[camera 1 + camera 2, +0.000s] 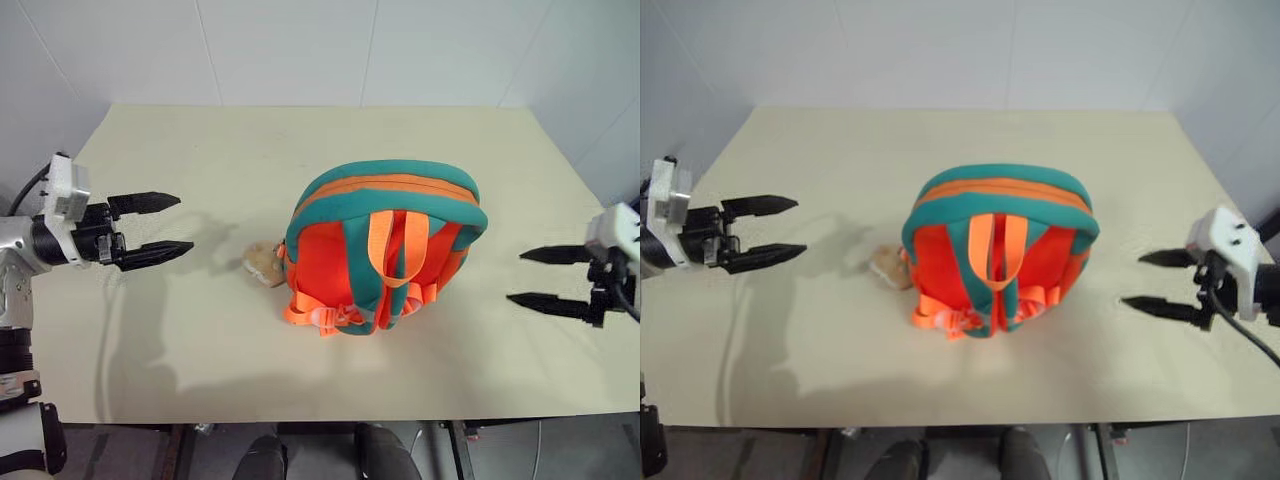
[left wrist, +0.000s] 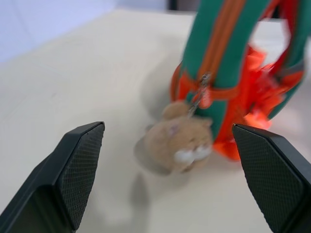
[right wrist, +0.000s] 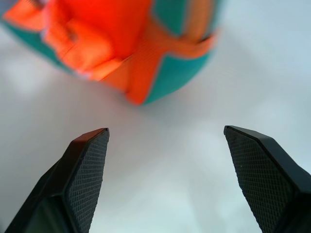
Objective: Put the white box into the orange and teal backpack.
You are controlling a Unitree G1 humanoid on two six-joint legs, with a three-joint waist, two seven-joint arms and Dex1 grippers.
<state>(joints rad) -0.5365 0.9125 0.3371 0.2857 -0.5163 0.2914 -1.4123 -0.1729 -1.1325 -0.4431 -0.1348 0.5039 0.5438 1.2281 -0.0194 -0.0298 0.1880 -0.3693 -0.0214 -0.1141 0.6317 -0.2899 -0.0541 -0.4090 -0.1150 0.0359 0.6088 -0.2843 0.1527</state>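
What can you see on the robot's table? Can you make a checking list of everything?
Surface: cream table, bare around the bag.
Job's things: orange and teal backpack stands mid-table, straps on the near side, zip looks closed. No white box seen.
Clutter: tan plush toy hangs from the backpack's zip pull, resting on the table.
End effectors: left end effector open, holding nothing, apart from the bag; right end effector open, holding nothing, apart from the bag.
Cables: black cable trails from the right wrist.
Surroundings: white walls behind the table.
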